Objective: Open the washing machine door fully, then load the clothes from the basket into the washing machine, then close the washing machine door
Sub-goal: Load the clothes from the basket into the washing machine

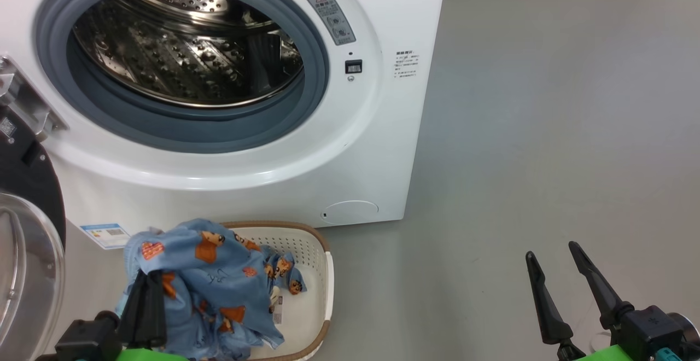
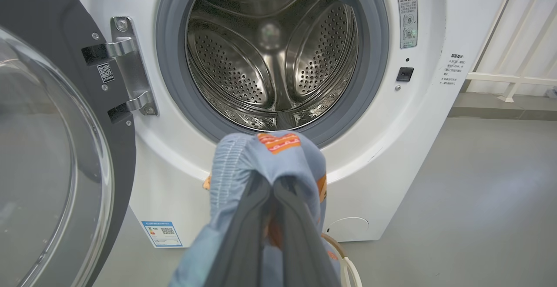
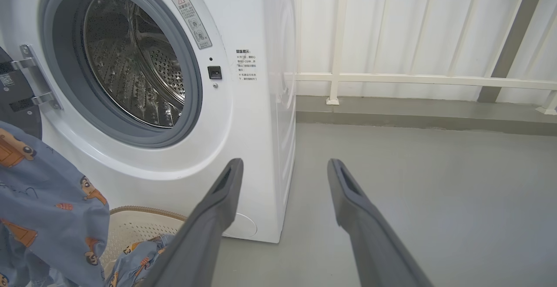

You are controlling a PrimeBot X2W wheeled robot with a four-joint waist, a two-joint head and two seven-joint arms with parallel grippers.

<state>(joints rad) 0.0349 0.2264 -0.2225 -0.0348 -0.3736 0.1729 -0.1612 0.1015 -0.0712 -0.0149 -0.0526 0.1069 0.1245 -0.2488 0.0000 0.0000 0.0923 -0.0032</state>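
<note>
Left pincer (image 2: 273, 187) clenched on the light blue cartoon-printed clothes (image 2: 243, 161), above the cream perforated plastic basket (image 1: 320, 262) (loading step; round glossy black door (image 2: 52, 148) stands wide). Next: lift them into the steel drum (image 1: 186, 49) of the white boxy washing machine (image 1: 383, 147). Right pincer (image 1: 551, 250) gapes, idle.

left fingers (image 1: 143, 312) pinched, right fingers (image 1: 544, 301) spread

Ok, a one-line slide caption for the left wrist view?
Left gripper, shut on the clothes, faces the steel drum of the washing machine; washing machine door open at left.
</note>
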